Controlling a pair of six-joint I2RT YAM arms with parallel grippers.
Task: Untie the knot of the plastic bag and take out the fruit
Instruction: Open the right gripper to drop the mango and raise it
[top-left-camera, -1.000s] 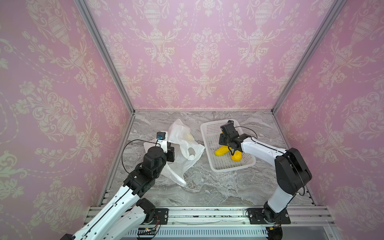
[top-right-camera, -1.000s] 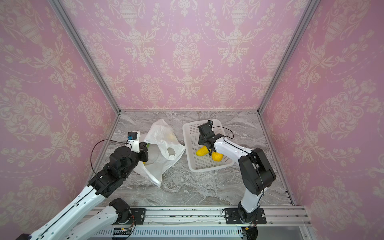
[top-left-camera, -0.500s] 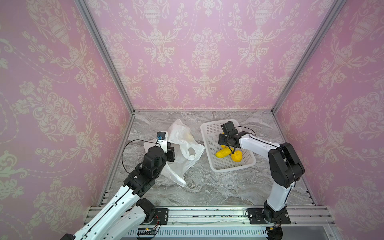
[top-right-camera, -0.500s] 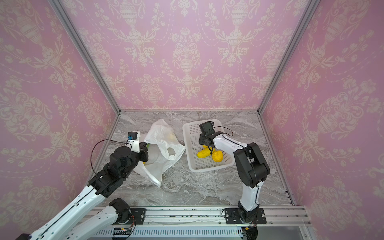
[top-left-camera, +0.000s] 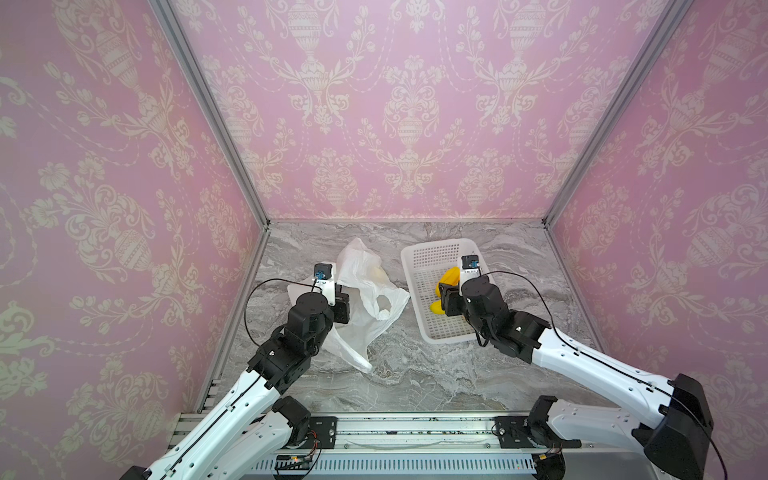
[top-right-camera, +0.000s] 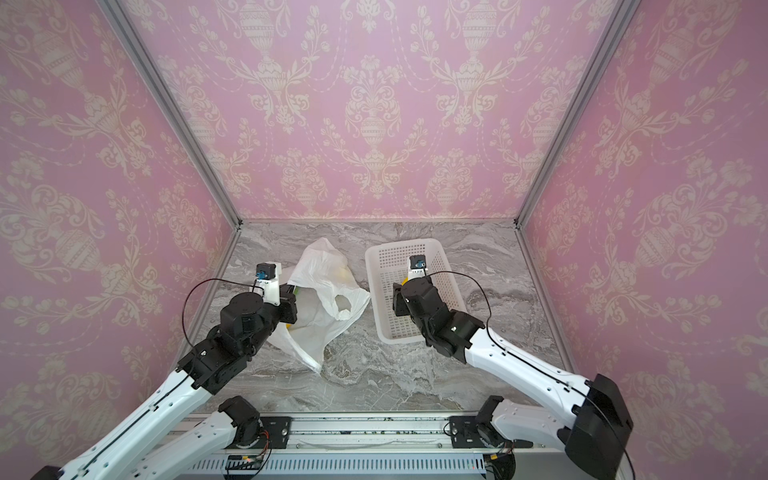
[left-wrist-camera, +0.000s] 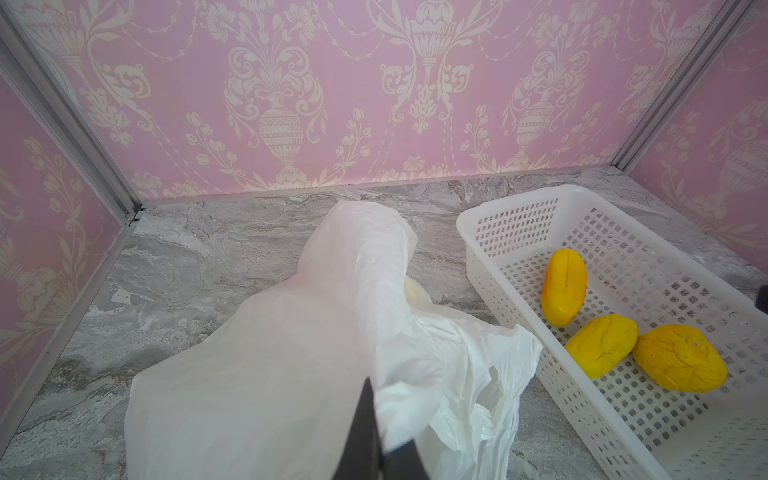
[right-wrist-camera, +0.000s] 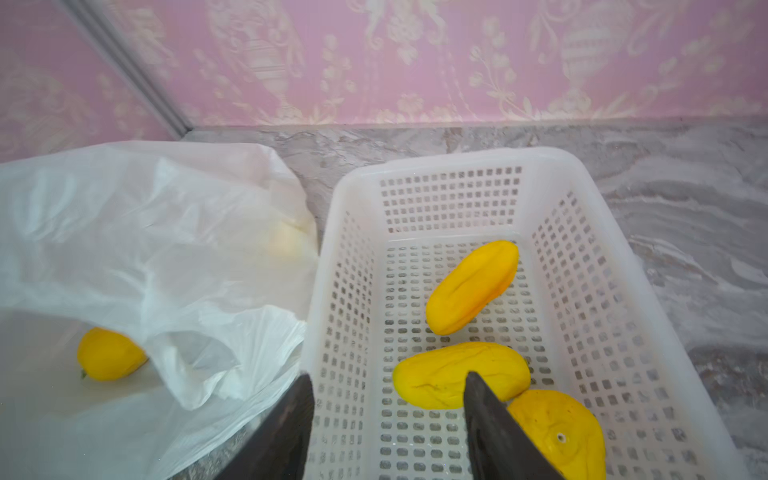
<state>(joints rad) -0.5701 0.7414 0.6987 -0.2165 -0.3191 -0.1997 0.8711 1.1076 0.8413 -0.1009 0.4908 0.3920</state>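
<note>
**Top views.** In both top views the bag (top-left-camera: 365, 286) is lying slack on the surface (top-left-camera: 415, 374), just beside the basket (top-left-camera: 432, 255). Its loop handles are spreading loose and no knot is showing, so the untying is judged done. The left arm (top-left-camera: 307, 311) is reaching to the bag's near edge, and its jaws are hidden there. The right arm (top-left-camera: 482, 297) is hanging over the basket, with yellow fruit (top-left-camera: 451, 276) showing past it.

**Left wrist view.** The left jaws are pressing together on a fold of the bag (left-wrist-camera: 332, 332), holding the film up. Three yellow fruit (left-wrist-camera: 602, 345) are lying in the basket (left-wrist-camera: 519, 203), two of them touching. A pale yellow shape is showing through the film. It is probably more fruit, but this cannot be confirmed.

**Right wrist view.** The right jaws are standing apart and gripping nothing, over the near end of the basket (right-wrist-camera: 457, 162) above the fruit (right-wrist-camera: 473, 286). One yellow fruit (right-wrist-camera: 110, 355) is lying inside the bag's open mouth (right-wrist-camera: 166, 249). A pale patch is showing through the film farther in.

**Progress.** The unloading is judged to be partway through. Three pieces are out, at least one is waiting in the bag, and likely more are hiding under the film. The mouth is being held open, so a reach inside by the free jaws looks due.
</note>
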